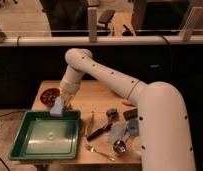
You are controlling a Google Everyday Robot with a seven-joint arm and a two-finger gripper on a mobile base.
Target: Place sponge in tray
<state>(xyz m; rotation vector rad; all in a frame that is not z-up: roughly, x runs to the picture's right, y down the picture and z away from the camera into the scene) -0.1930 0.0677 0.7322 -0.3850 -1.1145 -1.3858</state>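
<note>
High view beside arm (111, 80), facing down on table (101, 98); gripper fingers (65, 101) pinch sponge (56, 109) over tray (42, 156) rim

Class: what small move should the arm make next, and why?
Probably shift the gripper slightly toward the middle of the tray, then lower it. It holds the sponge just over the tray's far rim, so releasing here risks missing the tray.

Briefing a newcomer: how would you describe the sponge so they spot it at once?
Find the big green tray at the table's front left. Over its far rim hangs the gripper, shut on the sponge: a pale blue block, the only thing lifted off the table.
</note>
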